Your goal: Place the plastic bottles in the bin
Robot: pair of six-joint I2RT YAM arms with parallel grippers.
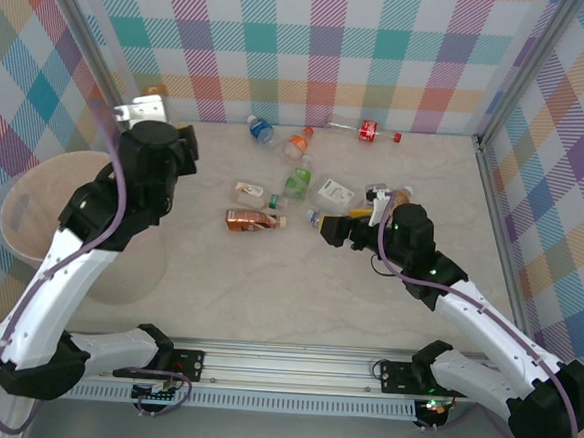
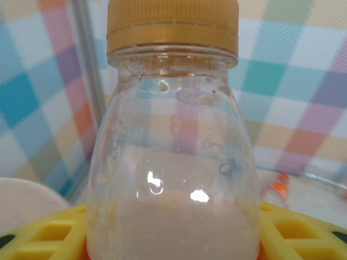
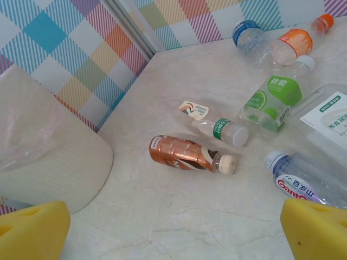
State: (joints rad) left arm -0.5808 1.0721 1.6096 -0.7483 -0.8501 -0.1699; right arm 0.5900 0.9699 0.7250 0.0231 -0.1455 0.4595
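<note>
Seen from overhead, two white-and-black arms reach out over a pale marbled table [image 1: 296,300] walled in pastel plaid. The bin [image 1: 9,221] stands at the table's left edge. The plastic bottles lie scattered across the far middle: a copper bottle [image 1: 252,220], a green-label bottle [image 1: 296,183], an orange-label bottle [image 1: 299,142], a blue-capped bottle [image 1: 260,130] and a red-label bottle [image 1: 368,132] close to the back wall.

The left wrist camera adds a close-up that the overhead view lacks. A clear bottle [image 2: 173,162] with a gold cap [image 2: 172,27] stands upright, pinched at its base between yellow pads [image 2: 49,233]. A pale curve of the bin's rim sits at the lower left.

The right wrist camera looks low across the table. The copper bottle lies on its side near the bin's wall, and a blue-and-white-label bottle [image 3: 303,181] lies just beyond the right-hand pad.

The left arm is raised and bent over the bin, with the left gripper [image 1: 139,111] up by the back-left corner, clamped on the clear bottle. The right arm stretches low toward the centre. The right gripper [image 1: 352,221] is spread wide and holds nothing.
</note>
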